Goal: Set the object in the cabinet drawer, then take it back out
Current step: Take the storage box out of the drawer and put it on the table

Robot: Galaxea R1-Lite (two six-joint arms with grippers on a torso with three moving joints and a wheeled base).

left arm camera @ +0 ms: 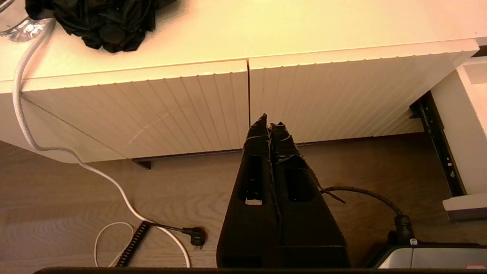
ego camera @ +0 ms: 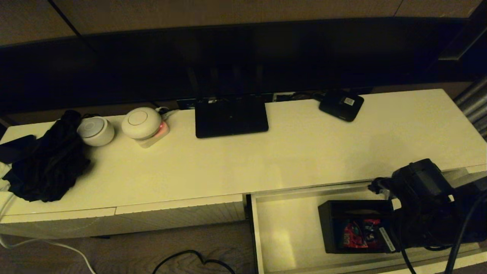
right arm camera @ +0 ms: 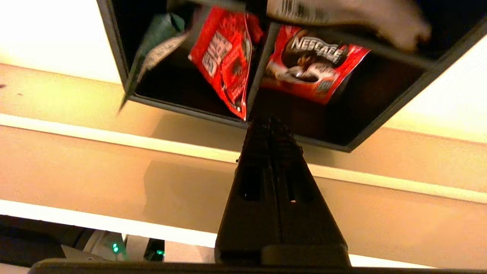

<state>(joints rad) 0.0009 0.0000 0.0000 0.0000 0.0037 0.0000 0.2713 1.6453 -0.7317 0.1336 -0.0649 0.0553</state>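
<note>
The object (ego camera: 355,228), a black divided box with red packets (right arm camera: 224,57) inside, sits in the open cabinet drawer (ego camera: 289,224) near its middle. My right gripper (ego camera: 392,226) reaches in from the right. In the right wrist view its fingers (right arm camera: 270,121) are pressed together at the box's near rim (right arm camera: 182,108), where the middle divider meets it, shut on that thin wall. The left gripper (left arm camera: 270,120) hangs shut and empty above the floor, in front of the closed ribbed fronts, out of the head view.
On the cabinet top lie a flat black router (ego camera: 231,116), a small black device with a white label (ego camera: 341,103), two white round gadgets (ego camera: 141,122) and a heap of black cloth (ego camera: 47,163). Cables (left arm camera: 114,186) trail on the wooden floor. The closed ribbed panels (left arm camera: 152,110) are left of the drawer.
</note>
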